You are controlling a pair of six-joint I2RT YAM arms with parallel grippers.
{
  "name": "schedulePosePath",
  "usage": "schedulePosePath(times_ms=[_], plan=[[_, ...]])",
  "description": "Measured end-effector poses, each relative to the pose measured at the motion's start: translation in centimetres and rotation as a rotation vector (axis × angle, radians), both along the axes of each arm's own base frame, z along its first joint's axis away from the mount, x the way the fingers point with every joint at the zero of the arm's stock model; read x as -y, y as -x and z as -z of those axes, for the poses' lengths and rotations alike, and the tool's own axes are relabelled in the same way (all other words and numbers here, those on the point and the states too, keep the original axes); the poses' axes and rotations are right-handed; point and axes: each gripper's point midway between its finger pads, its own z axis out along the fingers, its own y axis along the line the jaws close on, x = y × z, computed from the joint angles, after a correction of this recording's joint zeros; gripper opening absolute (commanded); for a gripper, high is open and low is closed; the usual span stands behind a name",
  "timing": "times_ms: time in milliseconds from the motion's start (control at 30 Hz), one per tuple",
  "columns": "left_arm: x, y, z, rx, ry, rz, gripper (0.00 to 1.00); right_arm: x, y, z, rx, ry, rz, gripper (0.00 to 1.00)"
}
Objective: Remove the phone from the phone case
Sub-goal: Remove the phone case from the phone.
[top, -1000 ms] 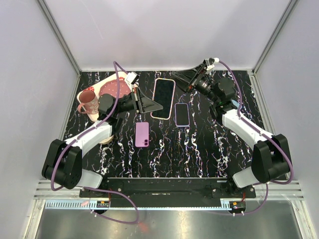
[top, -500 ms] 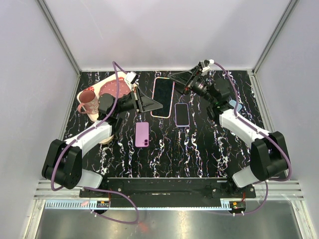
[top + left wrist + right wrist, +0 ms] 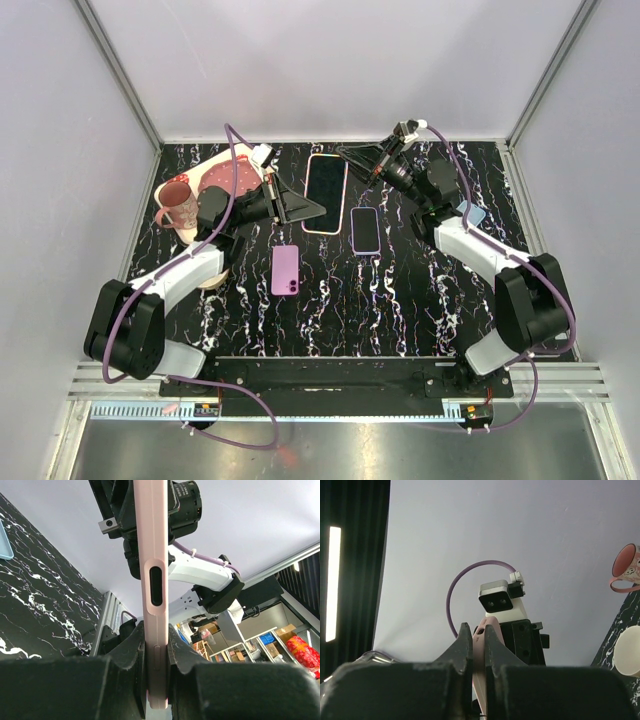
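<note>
We are pinching the pink phone case (image 3: 152,555) edge-on between our left gripper (image 3: 156,652) fingers, while our right gripper (image 3: 478,642) is clamping its opposite end. Only overhead are we seeing the phone (image 3: 327,185) screen, spanning both tools.

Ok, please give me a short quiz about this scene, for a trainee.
1. True or false: the left gripper and the right gripper both clamp the pink phone case.
2. The mug stands at which side of the table? A) left B) right C) centre
3. Besides the clamped one, how many phone-shaped items lie flat on the table?
Key: 1 true; 2 A; 3 three, the dark phone, the purple one and the light blue one.
</note>
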Motion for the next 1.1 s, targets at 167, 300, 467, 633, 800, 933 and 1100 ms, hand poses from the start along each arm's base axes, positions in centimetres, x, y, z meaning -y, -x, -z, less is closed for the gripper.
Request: schedulePosePath(times_ms=[167,300,467,633,800,933,1100], plan=[[0.0,-0.1,-0.3,0.014,0.007,-0.005,0.0,0.0,0.2,-0.5,-0.033,-0.063,-0.035,0.0],[0.0,-0.1,-0.5,0.021,0.009,-0.007,0.0,-0.1,-0.1,-0.5,-0.08,-0.157,-0.087,0.0],[-0.2,-0.8,-0.3,0.003,-0.013,-0.022,0.0,-0.5,-0.9,0.2,-0.134,-0.246,-0.112,0.0],[-0.1,-0.9,-0.9,0.031,-0.024,-0.023,0.0,-0.3,-0.9,-0.4,-0.136,-0.288,-0.113,0.0],[-0.3,-0.5,-1.4,0.051,-0.027,-0.023,0.0,-0.5,-0.6,-0.7,-0.133,-0.318,-0.121,0.0],[-0.4,-0.8,-1.2,0.042,-0.036,-0.031,0.0,-0.8,-1.1,-0.2,-0.147,-0.347,-0.118,0.0],[-0.6,-1.1,-1.2,0.024,-0.052,-0.041,0.0,-1.2,-1.8,0.4,-0.171,-0.375,-0.112,0.0]])
